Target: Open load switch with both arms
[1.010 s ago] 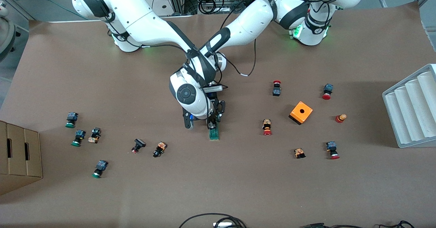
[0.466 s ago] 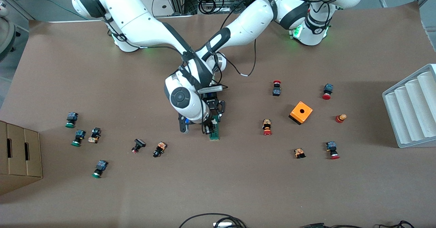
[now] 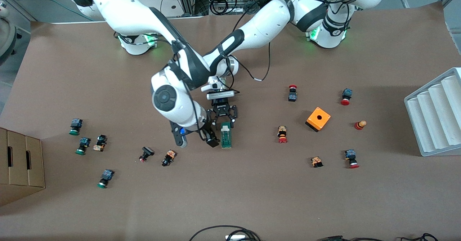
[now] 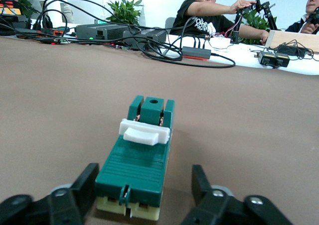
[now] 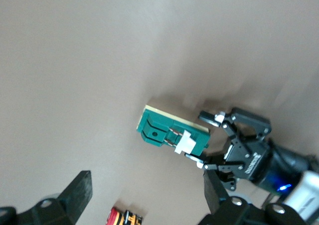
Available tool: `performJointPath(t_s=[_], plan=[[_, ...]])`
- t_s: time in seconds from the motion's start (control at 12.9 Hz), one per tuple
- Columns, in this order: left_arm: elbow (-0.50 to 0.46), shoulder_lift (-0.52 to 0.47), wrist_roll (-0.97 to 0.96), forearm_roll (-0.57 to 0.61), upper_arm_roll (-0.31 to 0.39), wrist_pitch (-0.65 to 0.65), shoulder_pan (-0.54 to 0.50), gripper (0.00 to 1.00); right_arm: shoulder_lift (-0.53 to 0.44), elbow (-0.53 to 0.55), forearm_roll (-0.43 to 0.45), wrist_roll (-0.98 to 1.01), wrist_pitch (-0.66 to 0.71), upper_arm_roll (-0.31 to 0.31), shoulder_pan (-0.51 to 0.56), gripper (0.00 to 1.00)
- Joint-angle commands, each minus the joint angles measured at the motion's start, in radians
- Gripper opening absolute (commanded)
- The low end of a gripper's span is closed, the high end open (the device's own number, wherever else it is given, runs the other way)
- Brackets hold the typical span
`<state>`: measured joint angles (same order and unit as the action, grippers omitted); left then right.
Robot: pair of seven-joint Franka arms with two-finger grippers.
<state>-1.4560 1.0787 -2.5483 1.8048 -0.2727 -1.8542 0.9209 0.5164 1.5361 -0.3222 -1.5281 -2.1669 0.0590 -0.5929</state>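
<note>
The load switch is a narrow dark-green block with a white tab, lying flat near the middle of the table. My left gripper stands open low over its end away from the front camera. In the left wrist view the switch lies between the black fingers, with a gap only at the right finger. My right gripper hangs open and empty above the table beside the switch, toward the right arm's end. The right wrist view shows the switch and my left gripper.
Small red- and green-capped pushbuttons lie scattered; the closest ones sit on either side of the switch. An orange box and a white ridged tray are toward the left arm's end. A cardboard box sits at the right arm's end.
The right gripper was nearly shut at the switch and the left half open; both have opened wider. The right gripper let go, rose and swung away toward the right arm's end. The left gripper stays at the switch.
</note>
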Motion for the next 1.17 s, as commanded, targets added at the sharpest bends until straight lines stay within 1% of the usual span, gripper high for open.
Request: performJointPath(t_s=[0.0, 0.31, 0.47, 0.54, 0.62, 0.85, 1.09], plan=[[0.003, 0.003, 0.057, -0.050, -0.023, -0.019, -0.013, 1.00, -0.110, 0.026, 0.020, 0.177, 0.116, -0.007, 0.083, 1.00], [-0.020, -0.017, 0.077, -0.065, -0.023, -0.017, -0.014, 1.00, -0.229, 0.030, 0.020, 0.489, 0.280, -0.001, 0.197, 1.00], [-0.033, -0.032, 0.141, -0.117, -0.026, -0.010, -0.017, 1.00, -0.272, 0.030, 0.022, 0.645, 0.341, 0.038, 0.228, 1.00], [-0.033, -0.039, 0.172, -0.152, -0.040, -0.005, -0.017, 1.00, -0.289, 0.030, 0.023, 0.734, 0.372, 0.042, 0.249, 1.00], [-0.033, -0.051, 0.190, -0.178, -0.048, -0.003, -0.019, 1.00, -0.308, 0.030, 0.037, 0.817, 0.389, 0.067, 0.257, 1.00], [-0.033, -0.077, 0.198, -0.197, -0.059, -0.003, -0.020, 1.00, -0.369, 0.032, 0.074, 1.064, 0.465, 0.140, 0.263, 1.00], [-0.058, -0.137, 0.213, -0.241, -0.069, -0.003, -0.020, 1.00, -0.420, 0.035, 0.087, 1.303, 0.512, 0.171, 0.327, 1.00]])
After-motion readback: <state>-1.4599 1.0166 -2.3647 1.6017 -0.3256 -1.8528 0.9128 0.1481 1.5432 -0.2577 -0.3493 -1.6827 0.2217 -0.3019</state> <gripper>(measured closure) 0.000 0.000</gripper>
